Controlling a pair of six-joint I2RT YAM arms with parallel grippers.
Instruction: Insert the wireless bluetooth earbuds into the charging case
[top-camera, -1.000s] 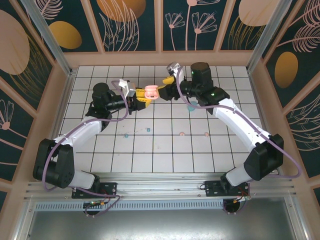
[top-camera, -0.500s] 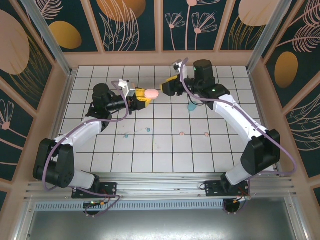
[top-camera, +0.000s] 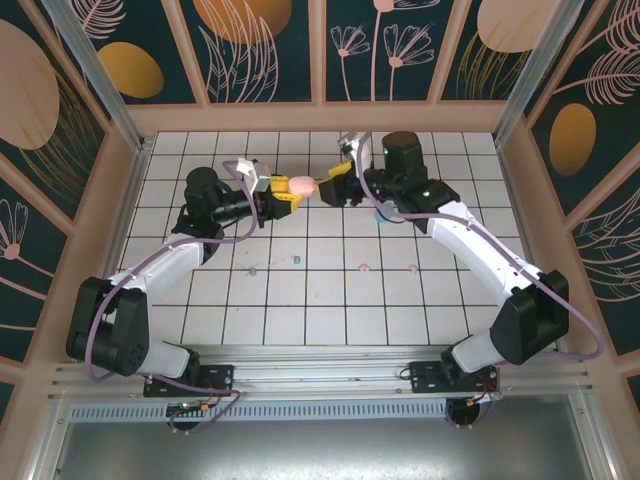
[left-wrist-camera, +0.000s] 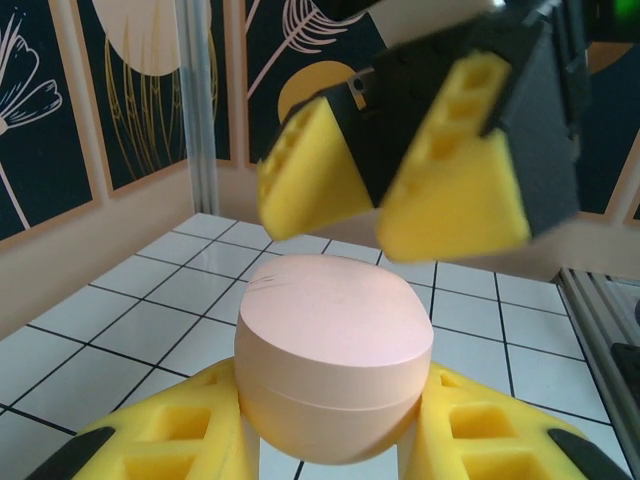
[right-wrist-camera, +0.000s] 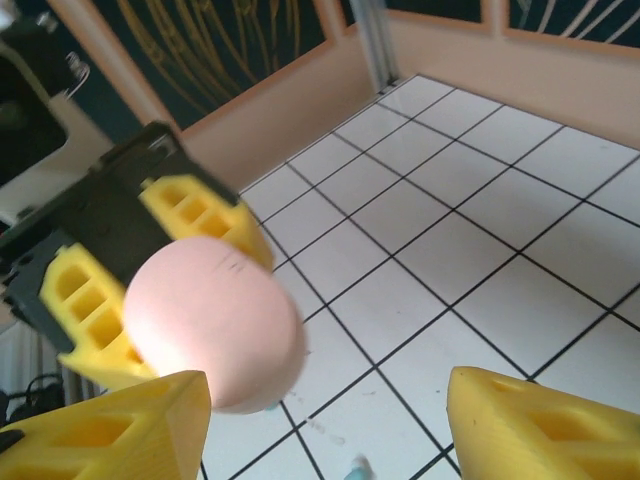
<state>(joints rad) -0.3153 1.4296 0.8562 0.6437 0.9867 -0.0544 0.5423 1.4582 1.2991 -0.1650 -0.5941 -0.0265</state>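
Note:
A closed pale pink charging case hangs above the tiles at the back, and my left gripper is shut on its lower half. In the left wrist view the case sits between the yellow fingers. My right gripper stands open just to the case's right, facing it without touching. From the right wrist, the case lies ahead of the open right gripper. On the tiles lie the earbuds: two teal and a pale pink one. A teal earbud shows below.
A teal case lies on the tiles, partly hidden under my right arm. Another small pink speck lies right of the pink earbud. A peach rim walls the tiled floor at the back and on the left and right.
The pink case looked open a second ago and is now closed. My right gripper pulled back to the right, then came close to the case again. The left arm held still.

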